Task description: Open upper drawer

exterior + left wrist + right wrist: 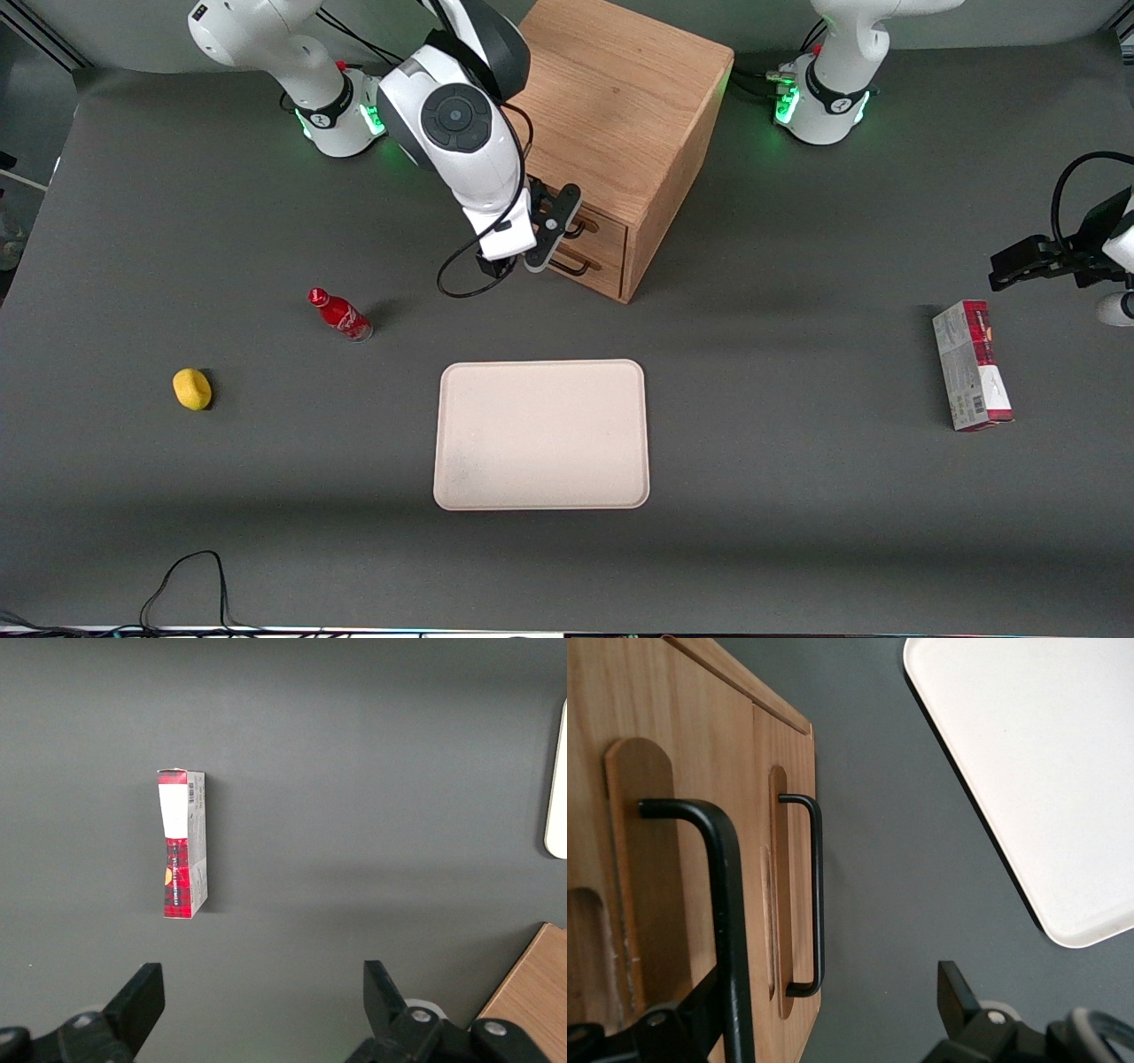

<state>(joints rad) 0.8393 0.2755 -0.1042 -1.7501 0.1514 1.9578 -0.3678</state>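
The light oak cabinet (620,97) stands at the back of the table, with its two drawers facing the tray. The upper drawer (608,232) (682,744) carries a thin black bar handle (578,229) (726,921), and its front looks flush with the lower drawer (606,271) (793,753). My gripper (551,232) (819,988) is right in front of the drawer fronts, at handle height. It is open, and the upper drawer's handle lies just inside one finger (687,1019). The other finger (952,988) hangs over bare table. The lower handle (817,895) is untouched.
A cream tray (540,434) (1028,753) lies on the mat nearer the front camera than the cabinet. A red bottle (340,315) and a yellow fruit (192,389) lie toward the working arm's end. A red and grey box (970,365) (182,846) lies toward the parked arm's end.
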